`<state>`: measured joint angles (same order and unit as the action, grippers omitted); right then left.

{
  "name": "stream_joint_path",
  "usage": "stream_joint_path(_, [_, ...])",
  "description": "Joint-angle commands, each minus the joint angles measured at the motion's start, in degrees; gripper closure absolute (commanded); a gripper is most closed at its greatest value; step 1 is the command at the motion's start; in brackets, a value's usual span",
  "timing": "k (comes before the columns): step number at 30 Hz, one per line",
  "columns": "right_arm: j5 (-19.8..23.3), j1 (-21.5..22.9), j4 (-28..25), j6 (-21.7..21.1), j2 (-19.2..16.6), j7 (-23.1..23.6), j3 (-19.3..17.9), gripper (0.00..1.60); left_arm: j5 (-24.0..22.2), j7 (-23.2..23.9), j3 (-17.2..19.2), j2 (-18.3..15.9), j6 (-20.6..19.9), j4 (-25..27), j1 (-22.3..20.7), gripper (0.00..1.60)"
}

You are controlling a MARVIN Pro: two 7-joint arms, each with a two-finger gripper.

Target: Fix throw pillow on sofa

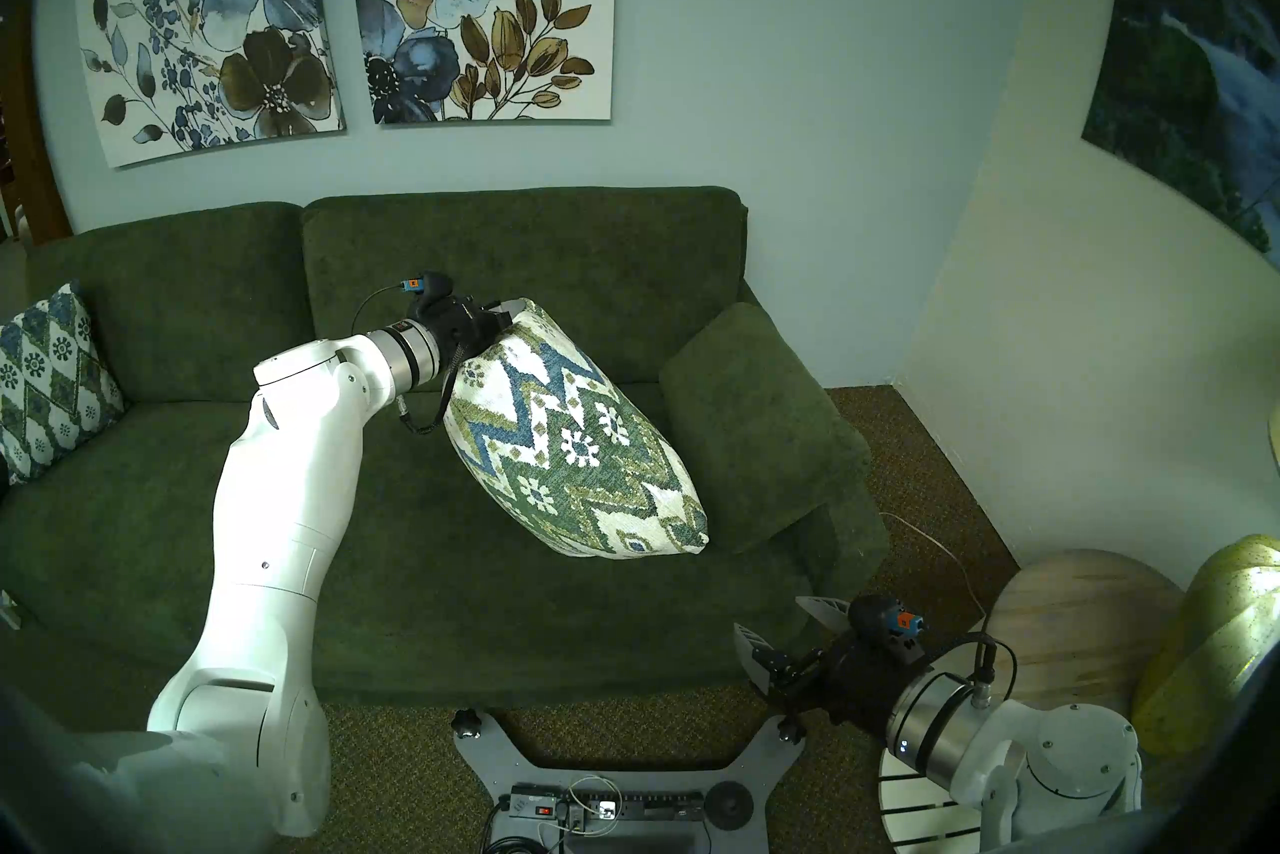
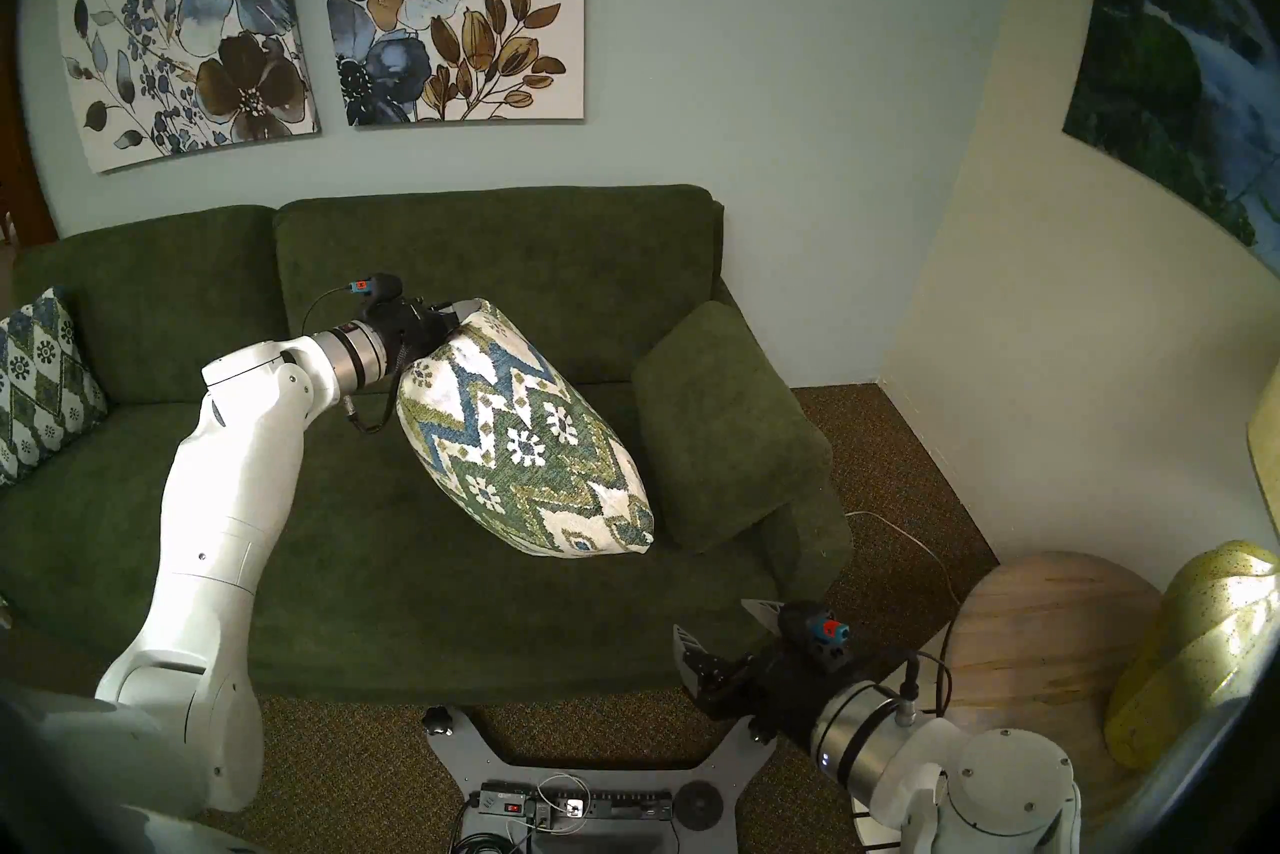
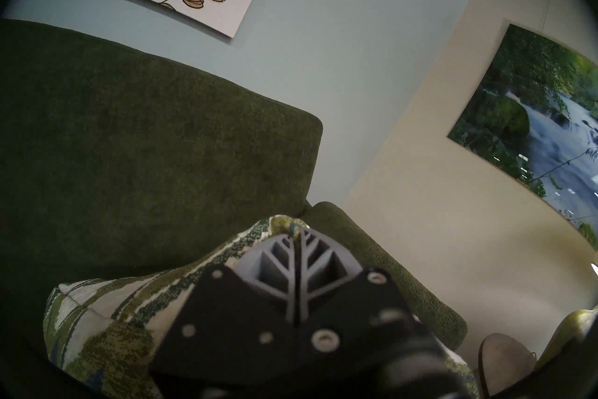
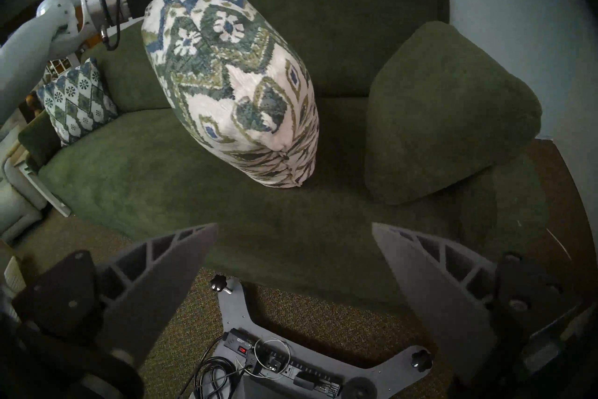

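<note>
Clamped on the top corner of the throw pillow (image 1: 568, 437), the left tool (image 1: 504, 310) has its two ribbed fingers (image 3: 299, 272) pressed together with a pinch of the patterned fabric between them. That pillow hangs at a slant from the corner over the sofa (image 1: 388, 554), its upper end near the right-hand back cushion (image 1: 526, 270) and its lower corner down at the seat, close beside the plain green cushion (image 1: 755, 423); whether that corner touches the seat I cannot tell. Toward the sofa's front right corner, the right tool (image 1: 786, 617) hovers with its fingers (image 4: 174, 265) spread wide apart, gripping nothing, well apart from the pillow. Against the sofa's far left end leans a blue-white diamond-lattice pillow (image 1: 48, 381). On the wall above the sofa back hang two floral canvases (image 1: 346, 0), and on the side wall a waterfall picture (image 3: 534, 129). On the carpet in front of the sofa sits the robot's grey base plate (image 4: 233, 301) with a power strip (image 4: 291, 369) on it.
</note>
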<state>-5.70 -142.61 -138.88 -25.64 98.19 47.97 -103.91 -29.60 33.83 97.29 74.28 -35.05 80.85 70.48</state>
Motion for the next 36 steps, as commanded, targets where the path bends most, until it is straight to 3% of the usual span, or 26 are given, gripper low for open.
stream_joint_path(1, [-1.5, 6.5, 0.3, -3.4, -3.4, 0.8, 3.3, 0.0, -0.5, 0.8, 0.2, 0.0, 0.0, 1.0, 0.0, 1.6])
stream_joint_path(13, [-5.5, 14.2, 3.5, -7.1, -6.8, 0.2, 11.2, 0.0, -0.5, 1.2, 0.6, -0.2, 0.0, 1.6, 0.6, 1.6])
stream_joint_path(22, [-11.5, 20.4, 6.9, -9.1, -8.0, -1.8, 16.4, 0.0, -0.5, 1.7, 1.4, -0.9, 0.2, 1.3, 0.5, 1.6])
stream_joint_path(23, [-11.6, 19.3, 6.4, -8.6, -8.2, -2.8, 16.7, 0.0, -0.5, 1.8, 1.5, -1.0, 0.1, 1.2, 0.4, 1.6])
stream_joint_path(25, [-14.6, 22.1, 7.4, -10.4, -8.6, -3.9, 18.2, 0.0, -0.6, 1.9, 1.8, -1.2, 0.1, 1.2, 0.3, 1.6])
stream_joint_path(27, [-14.8, 22.1, 7.3, -10.5, -8.7, -4.3, 18.3, 0.0, -0.6, 2.0, 1.8, -1.3, 0.1, 1.2, 0.3, 1.6])
stream_joint_path(28, [-16.8, 24.8, 8.3, -12.5, -8.8, -4.4, 19.1, 0.0, -0.6, 2.1, 1.8, -1.4, 0.1, 1.2, 0.3, 1.6])
stream_joint_path(36, [-19.1, 26.4, 7.9, -15.4, -9.8, -4.1, 19.9, 0.0, -0.6, 2.5, 1.7, -1.7, 0.1, 1.3, 0.4, 1.6])
